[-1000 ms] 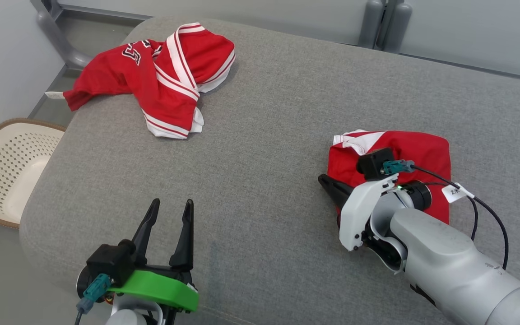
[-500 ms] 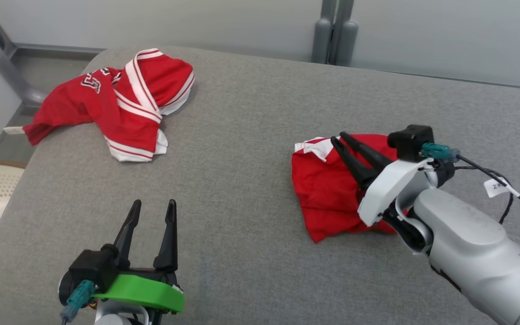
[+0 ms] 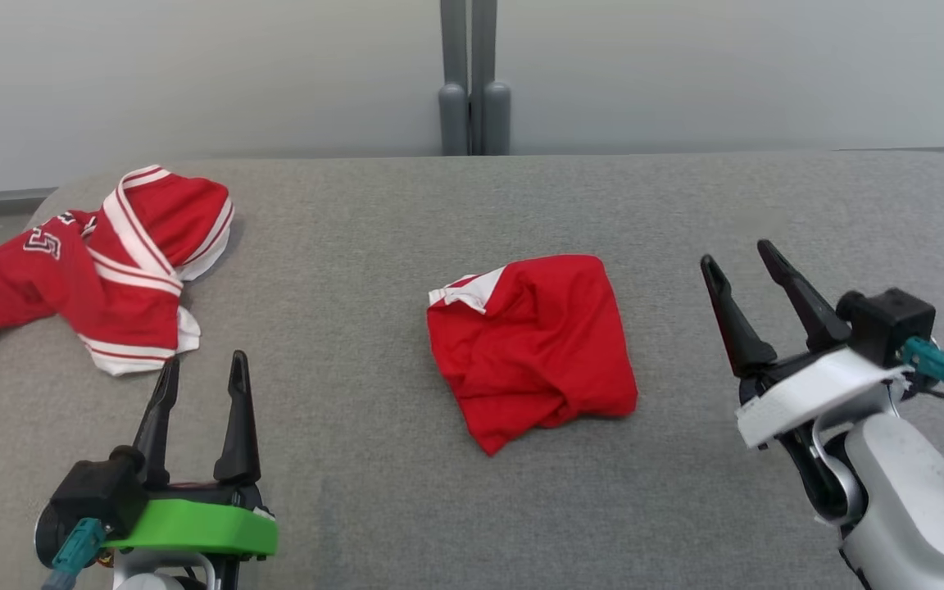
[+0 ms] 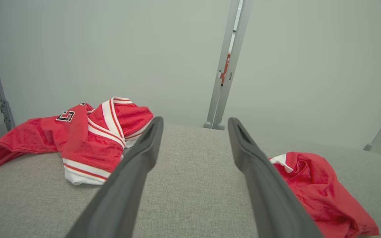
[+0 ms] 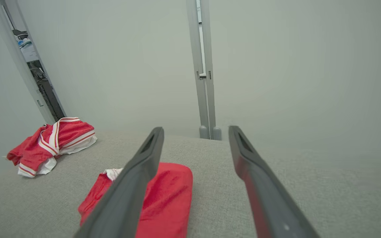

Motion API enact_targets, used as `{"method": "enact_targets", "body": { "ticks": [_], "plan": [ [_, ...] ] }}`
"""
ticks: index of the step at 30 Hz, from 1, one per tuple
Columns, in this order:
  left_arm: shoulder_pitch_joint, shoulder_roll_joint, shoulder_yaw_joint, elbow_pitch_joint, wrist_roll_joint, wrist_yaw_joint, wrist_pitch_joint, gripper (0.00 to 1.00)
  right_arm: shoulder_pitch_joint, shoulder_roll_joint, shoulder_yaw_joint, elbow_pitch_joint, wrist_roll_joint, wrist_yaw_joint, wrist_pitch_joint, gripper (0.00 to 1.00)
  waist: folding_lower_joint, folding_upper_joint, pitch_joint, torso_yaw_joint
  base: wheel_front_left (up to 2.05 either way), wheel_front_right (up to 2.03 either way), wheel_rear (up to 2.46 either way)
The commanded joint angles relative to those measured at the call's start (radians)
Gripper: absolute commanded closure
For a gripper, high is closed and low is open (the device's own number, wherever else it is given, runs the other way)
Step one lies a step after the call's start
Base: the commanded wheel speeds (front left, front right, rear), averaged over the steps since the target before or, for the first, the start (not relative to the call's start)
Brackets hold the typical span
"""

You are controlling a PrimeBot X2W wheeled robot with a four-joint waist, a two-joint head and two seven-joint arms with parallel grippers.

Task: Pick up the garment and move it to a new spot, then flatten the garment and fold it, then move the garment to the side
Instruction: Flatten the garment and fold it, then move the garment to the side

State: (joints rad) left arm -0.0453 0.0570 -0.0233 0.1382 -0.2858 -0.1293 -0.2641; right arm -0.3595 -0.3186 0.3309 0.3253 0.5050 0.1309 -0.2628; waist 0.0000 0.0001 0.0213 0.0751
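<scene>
Head view, quick count

Two red tops lie on the grey fabric surface (image 3: 406,246): the striped-sleeve jersey (image 3: 103,270) bunched at far left, and a smaller rumpled red garment (image 3: 533,348) in the middle. The left gripper (image 3: 203,362) and right gripper (image 3: 736,256) both have fingers spread wide, holding nothing and touching neither top.

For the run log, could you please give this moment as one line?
left gripper: open, empty | right gripper: open, empty | lettered jersey: rumpled, far left | plain red garment: bunched, centre, released
</scene>
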Motion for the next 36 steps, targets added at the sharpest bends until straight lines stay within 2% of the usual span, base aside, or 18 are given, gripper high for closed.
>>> {"method": "enact_targets", "body": {
  "ticks": [1, 5, 11, 20, 27, 36],
  "plan": [
    [0.015, 0.006, 0.011, -0.004, 0.016, 0.000, 0.000, 0.00, 0.031, 0.014, -0.030, -0.018, -0.015, -0.001, -0.002, 0.00, 0.0000, -0.0001, -0.021, -0.047, 0.00, 0.00, 0.00],
    [0.015, 0.002, 0.026, -0.016, 0.018, 0.000, 0.000, 0.00, 0.122, 0.057, -0.098, -0.042, -0.060, 0.000, -0.002, 0.00, 0.0000, -0.0001, -0.020, -0.069, 0.00, 0.00, 0.00],
    [0.028, -0.001, 0.028, -0.018, 0.016, 0.000, 0.000, 0.00, 0.185, 0.097, -0.134, -0.067, -0.090, 0.000, -0.003, 0.00, 0.0000, -0.0001, -0.015, -0.085, 0.00, 0.00, 0.00],
    [0.023, -0.004, 0.007, -0.013, 0.015, -0.001, 0.000, 0.00, 0.164, 0.091, -0.117, -0.046, -0.090, 0.000, -0.003, 0.00, 0.0000, -0.0001, -0.008, -0.061, 0.00, 0.00, 0.00],
    [-0.013, -0.005, -0.034, -0.009, 0.008, -0.002, 0.000, 0.00, 0.051, 0.046, -0.059, 0.061, -0.011, 0.000, 0.105, 0.00, 0.0000, -0.0001, 0.040, 0.022, 0.00, 0.00, 0.00],
    [-0.050, -0.006, -0.067, 0.005, -0.002, -0.001, 0.000, 0.00, -0.179, 0.010, 0.015, 0.290, 0.087, 0.000, 0.322, 0.00, 0.0000, -0.0001, 0.124, 0.159, 0.00, 0.00, 0.00]
  ]
}}
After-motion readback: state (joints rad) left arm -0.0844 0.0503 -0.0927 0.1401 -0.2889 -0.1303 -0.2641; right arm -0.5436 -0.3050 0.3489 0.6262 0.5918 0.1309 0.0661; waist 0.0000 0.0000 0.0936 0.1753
